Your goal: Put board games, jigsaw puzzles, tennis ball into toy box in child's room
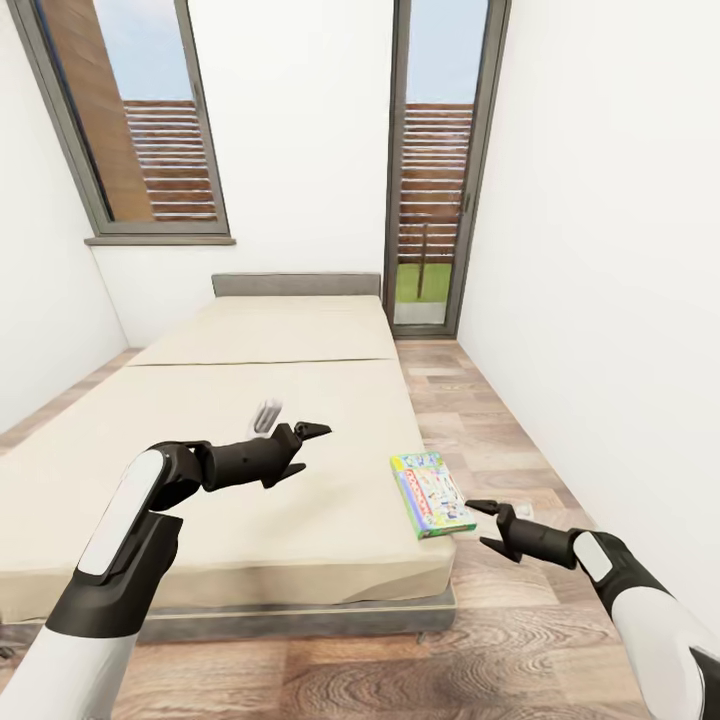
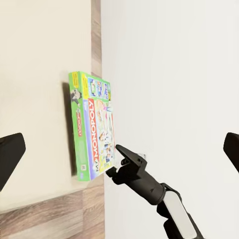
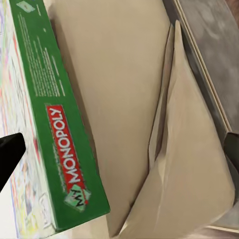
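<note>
A flat green and white board game box marked MY MONOPOLY (image 1: 432, 493) lies at the near right corner of the bed (image 1: 250, 470), on the beige mattress. My right gripper (image 1: 482, 525) hovers just off that corner beside the box, open and holding nothing. In the right wrist view the box's green side (image 3: 64, 139) is close, with one dark fingertip (image 3: 9, 154) beside it. My left gripper (image 1: 305, 450) is held over the middle of the mattress, open and empty. The left wrist view shows the box (image 2: 94, 132) with the right gripper (image 2: 115, 160) at its end.
The bed's grey frame (image 1: 300, 620) runs along its near edge. A strip of wood plank floor (image 1: 480, 420) lies between the bed and the white right wall. A glass door (image 1: 435, 170) and a window (image 1: 140, 120) are at the far end. A small blurred grey shape (image 1: 268, 415) shows above the left gripper.
</note>
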You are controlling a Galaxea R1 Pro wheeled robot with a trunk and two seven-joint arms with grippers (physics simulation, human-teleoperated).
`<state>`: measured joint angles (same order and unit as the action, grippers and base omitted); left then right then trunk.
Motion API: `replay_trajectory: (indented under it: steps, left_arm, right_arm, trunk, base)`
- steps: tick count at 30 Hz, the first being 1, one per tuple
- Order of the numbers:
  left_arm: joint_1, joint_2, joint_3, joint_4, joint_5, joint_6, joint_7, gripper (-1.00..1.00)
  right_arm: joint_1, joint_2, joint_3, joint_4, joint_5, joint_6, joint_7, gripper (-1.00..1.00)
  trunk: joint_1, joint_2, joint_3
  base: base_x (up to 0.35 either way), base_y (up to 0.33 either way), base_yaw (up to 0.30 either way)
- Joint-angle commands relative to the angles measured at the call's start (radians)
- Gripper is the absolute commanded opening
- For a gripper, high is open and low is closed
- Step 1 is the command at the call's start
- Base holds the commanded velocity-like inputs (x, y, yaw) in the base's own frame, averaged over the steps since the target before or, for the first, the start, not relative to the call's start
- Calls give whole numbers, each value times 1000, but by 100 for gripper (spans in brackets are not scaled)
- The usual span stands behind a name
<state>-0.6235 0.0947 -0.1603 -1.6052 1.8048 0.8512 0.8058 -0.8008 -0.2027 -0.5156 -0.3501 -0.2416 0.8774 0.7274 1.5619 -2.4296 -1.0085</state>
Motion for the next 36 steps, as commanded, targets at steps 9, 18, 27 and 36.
replay_trajectory:
  steps: [9,18,27,36]
  left_arm:
    - [-2,0,-1,-1,10,-1,10,100]
    - [-2,0,-1,0,10,-1,11,100]
    - [-2,0,-1,0,10,0,12,100]
    - [5,3,-3,3,8,-4,9,100]
  right_arm:
    - [1,3,-5,3,4,7,4,100]
    - [2,9,-4,1,5,6,5,100]
    - [2,28,3,-7,5,3,6,-100]
    - [3,30,39,-9,7,-6,122,-100]
  trunk:
    - [0,0,2]
    - [0,0,2]
    - [0,0,2]
    - [0,0,2]
  base:
    - [0,0,115]
    - [0,0,7]
    - [0,0,0]
    - [0,0,0]
